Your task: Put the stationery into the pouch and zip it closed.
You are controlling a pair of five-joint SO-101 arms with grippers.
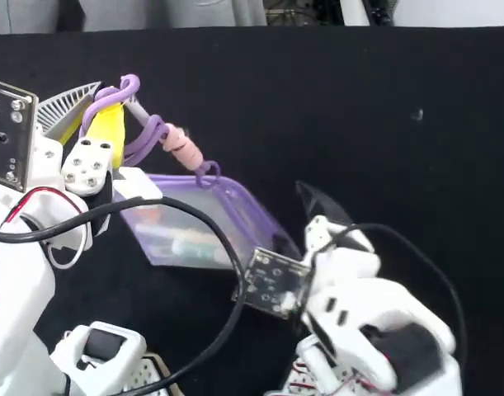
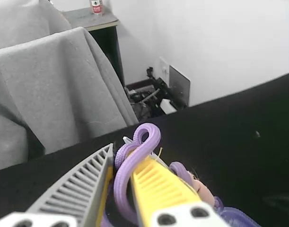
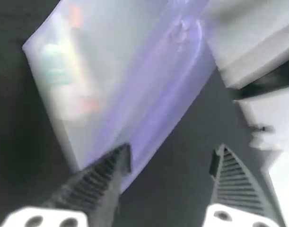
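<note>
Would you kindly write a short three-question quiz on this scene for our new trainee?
1. True or false: the right gripper is shut on a pen.
2. What does the left gripper grip? A) the purple cord B) a ruler C) a cloth
3. Fill in: the stationery lies inside the translucent ____.
Key: 1 false, it is open; 2 A; 3 pouch.
</note>
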